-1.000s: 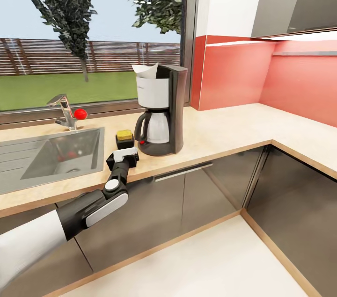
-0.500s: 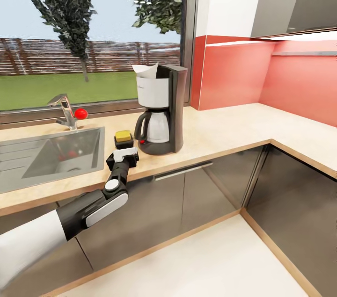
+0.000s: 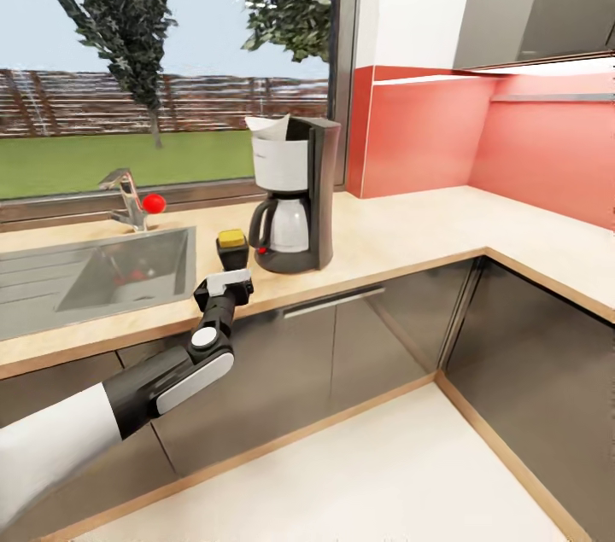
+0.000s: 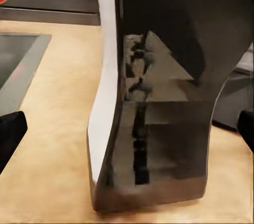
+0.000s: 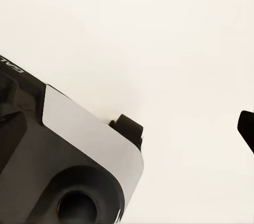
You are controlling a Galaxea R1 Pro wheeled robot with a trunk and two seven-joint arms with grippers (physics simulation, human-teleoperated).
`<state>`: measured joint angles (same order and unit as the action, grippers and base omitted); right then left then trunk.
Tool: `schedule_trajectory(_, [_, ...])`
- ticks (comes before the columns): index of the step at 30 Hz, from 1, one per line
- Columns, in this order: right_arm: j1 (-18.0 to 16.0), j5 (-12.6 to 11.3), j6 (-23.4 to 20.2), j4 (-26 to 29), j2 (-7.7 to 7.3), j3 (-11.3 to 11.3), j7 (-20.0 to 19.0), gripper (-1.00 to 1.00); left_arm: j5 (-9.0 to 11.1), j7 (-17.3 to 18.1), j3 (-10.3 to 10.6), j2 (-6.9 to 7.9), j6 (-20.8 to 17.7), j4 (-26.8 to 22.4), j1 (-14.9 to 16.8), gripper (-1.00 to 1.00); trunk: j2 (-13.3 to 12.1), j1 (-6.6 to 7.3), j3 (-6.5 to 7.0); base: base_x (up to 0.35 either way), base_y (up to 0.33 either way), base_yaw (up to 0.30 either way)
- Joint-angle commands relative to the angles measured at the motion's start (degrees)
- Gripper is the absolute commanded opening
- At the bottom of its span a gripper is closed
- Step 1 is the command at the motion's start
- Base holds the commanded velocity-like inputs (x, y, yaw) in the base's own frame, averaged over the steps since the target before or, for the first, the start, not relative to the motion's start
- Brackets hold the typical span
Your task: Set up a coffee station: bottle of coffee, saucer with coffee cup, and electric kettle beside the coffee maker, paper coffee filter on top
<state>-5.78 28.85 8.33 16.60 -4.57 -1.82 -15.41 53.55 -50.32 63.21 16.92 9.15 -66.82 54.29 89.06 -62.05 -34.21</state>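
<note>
Head view: the whole scene has shifted, so the camera has moved. The left gripper (image 3: 227, 284), at lower left, is open around the bottle of coffee (image 3: 231, 248), which stands beside the coffee maker (image 3: 293, 194) on the kitchen countertop (image 3: 410, 239); the paper coffee filter (image 3: 268, 128) sits on top. Right gripper state cannot be told.

Bottle of coffee (image 4: 159, 102) top cut off; left claw (image 3: 224, 290) fingers perhaps hidden behind wrist.
</note>
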Motion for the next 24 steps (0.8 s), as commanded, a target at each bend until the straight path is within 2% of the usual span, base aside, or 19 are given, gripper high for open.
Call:
schedule_trajectory(1, [0.0,0.4,0.2,0.0,0.00,-0.2,-0.2,1.00,0.6,-0.2,0.2,0.05,0.6,-0.1,0.1,1.00,0.0,0.03,-0.06,-0.279,0.000,0.000])
schedule_trajectory(7, [0.0,0.4,0.2,0.0,0.00,-0.1,-0.2,1.00,0.6,-0.1,0.3,-0.06,0.6,-0.3,0.1,1.00,0.0,0.03,-0.06,-0.130,0.000,0.000])
schedule_trajectory(12, [0.0,0.4,0.2,0.0,0.00,-0.1,-0.2,1.00,0.6,0.1,0.3,-1.10,0.6,-0.6,0.1,1.00,0.0,0.03,-0.06,-0.167,0.000,0.000])
schedule_trajectory(15, [0.0,0.4,0.2,0.0,0.00,-0.1,-0.2,1.00,0.6,0.2,0.4,-3.08,0.6,-0.7,0.1,1.00,0.0,0.03,-0.06,-0.039,0.000,0.000])
schedule_trajectory(16, [0.0,0.4,0.2,0.0,0.00,-0.1,-0.2,1.00,0.6,0.2,0.4,-3.08,0.6,-0.7,0.1,1.00,0.0,0.03,-0.06,-0.023,0.000,0.000])
schedule_trajectory(20, [0.0,0.4,0.2,0.0,0.00,-0.1,-0.2,1.00,0.6,0.5,3.6,-6.99,0.6,-0.8,0.1,1.00,0.0,0.03,-0.06,-0.009,0.000,0.000])
schedule_trajectory(22, [0.0,0.4,0.2,0.0,0.00,-0.1,-0.2,1.00,0.6,0.5,4.5,-8.59,0.6,-0.8,0.1,1.00,0.0,0.03,-0.06,-0.003,0.000,0.000])
schedule_trajectory(24, [0.0,0.4,0.2,0.0,0.00,-0.1,-0.2,1.00,0.6,0.5,4.9,-9.57,0.6,-0.8,0.1,1.00,0.0,0.03,-0.06,-0.002,0.000,0.000])
